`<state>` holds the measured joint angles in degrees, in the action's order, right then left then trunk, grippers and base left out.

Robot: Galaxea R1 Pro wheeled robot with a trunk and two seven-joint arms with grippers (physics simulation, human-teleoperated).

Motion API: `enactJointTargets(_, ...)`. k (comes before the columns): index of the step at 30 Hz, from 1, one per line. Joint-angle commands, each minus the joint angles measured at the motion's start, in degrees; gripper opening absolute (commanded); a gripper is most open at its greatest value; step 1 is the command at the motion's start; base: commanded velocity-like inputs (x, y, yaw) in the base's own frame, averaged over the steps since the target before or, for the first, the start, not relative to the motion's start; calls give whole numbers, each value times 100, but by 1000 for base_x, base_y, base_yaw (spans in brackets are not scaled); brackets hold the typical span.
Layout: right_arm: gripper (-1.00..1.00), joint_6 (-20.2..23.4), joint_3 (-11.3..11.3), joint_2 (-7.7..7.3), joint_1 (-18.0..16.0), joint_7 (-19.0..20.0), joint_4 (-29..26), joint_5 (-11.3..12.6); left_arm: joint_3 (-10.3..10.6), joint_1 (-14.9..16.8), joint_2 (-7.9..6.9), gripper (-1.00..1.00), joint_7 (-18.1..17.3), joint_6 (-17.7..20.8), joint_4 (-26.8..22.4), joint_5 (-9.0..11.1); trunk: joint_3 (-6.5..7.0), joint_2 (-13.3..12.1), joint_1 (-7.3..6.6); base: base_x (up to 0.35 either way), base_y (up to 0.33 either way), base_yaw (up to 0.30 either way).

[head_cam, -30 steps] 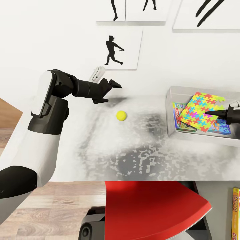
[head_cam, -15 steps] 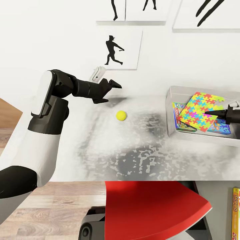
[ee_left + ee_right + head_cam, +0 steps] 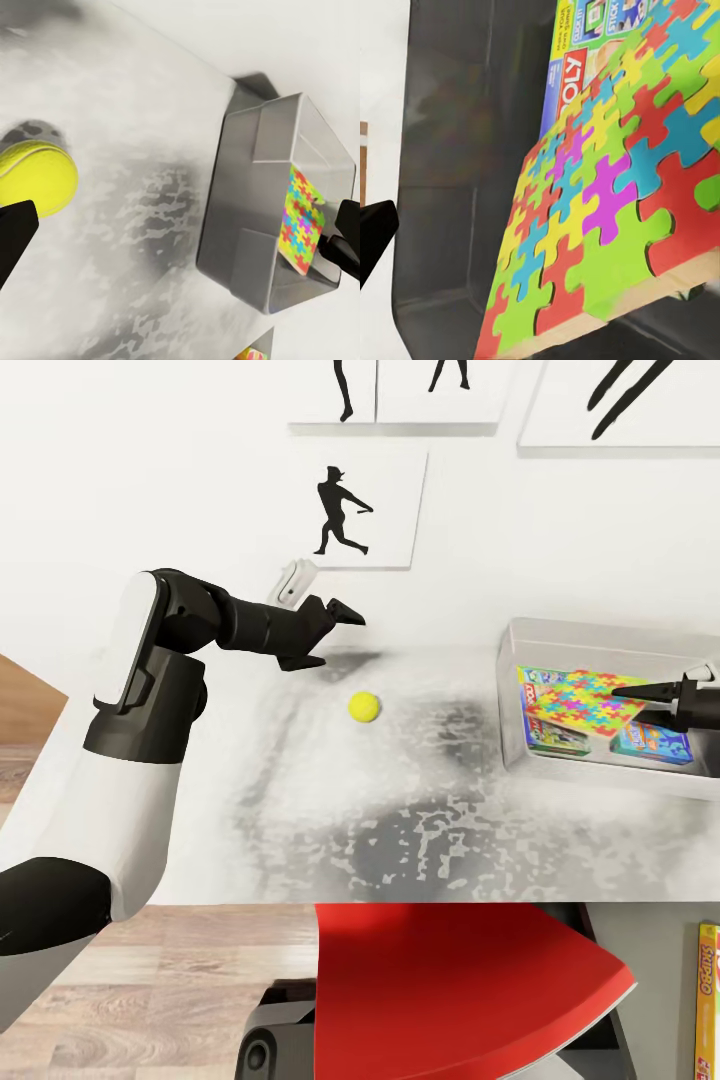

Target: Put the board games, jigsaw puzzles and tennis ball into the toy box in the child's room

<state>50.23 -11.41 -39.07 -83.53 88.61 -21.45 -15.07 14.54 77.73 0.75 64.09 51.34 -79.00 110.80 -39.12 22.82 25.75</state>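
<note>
The tennis ball (image 3: 364,706) (image 3: 34,176) rests on the light-grey table (image 3: 300,810). My left gripper (image 3: 340,639) hovers open just behind and left of it, apart from it. The grey toy box (image 3: 512,710) (image 3: 255,217) stands at the table's right. A multicoloured jigsaw puzzle (image 3: 585,698) (image 3: 600,210) lies tilted inside it, on top of a green-white board game (image 3: 545,732) (image 3: 574,71) and a blue one (image 3: 652,744). My right gripper (image 3: 642,698) is open over the box, just above the puzzle. A Skip-Bo box (image 3: 708,1000) shows at the lower right edge.
A red chair (image 3: 450,990) stands pushed against the table's front edge. The wall behind carries silhouette pictures (image 3: 350,510), and a small white fitting (image 3: 295,582) sits low on it behind my left forearm. Wooden floor (image 3: 150,1010) lies at the lower left.
The puzzle has left my right gripper and dropped lower into the toy box, lying flatter on the games. The right gripper has opened. The left arm and ball have not moved.
</note>
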Motion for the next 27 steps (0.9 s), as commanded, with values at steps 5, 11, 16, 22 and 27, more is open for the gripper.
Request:
enactJointTargets(5, 100, 64, -51, 0, -12, 43, 0, -55, -4, 5, 2, 100, 60, 17, -1, 47, -8, 9, 3, 0, 0, 0)
enactJointTargets(11, 100, 65, -68, -5, -14, 42, -5, -50, -4, 5, 4, 100, 60, 17, -1, 44, -8, 9, 3, 0, 0, 0)
enactJointTargets(16, 100, 67, -75, -13, -16, 46, -9, -49, -4, 5, 4, 100, 60, 17, -3, 42, -8, 9, 3, 0, 0, 0)
enactJointTargets(22, 100, 75, -79, -45, -28, 35, -35, -59, -5, 5, 4, 100, 60, 17, -7, 40, -8, 9, 3, 0, 0, 0)
enactJointTargets(27, 100, 90, -82, -165, -63, 9, -59, -72, -6, 5, 4, 100, 57, 17, -7, 39, -8, 9, 3, 0, 0, 0)
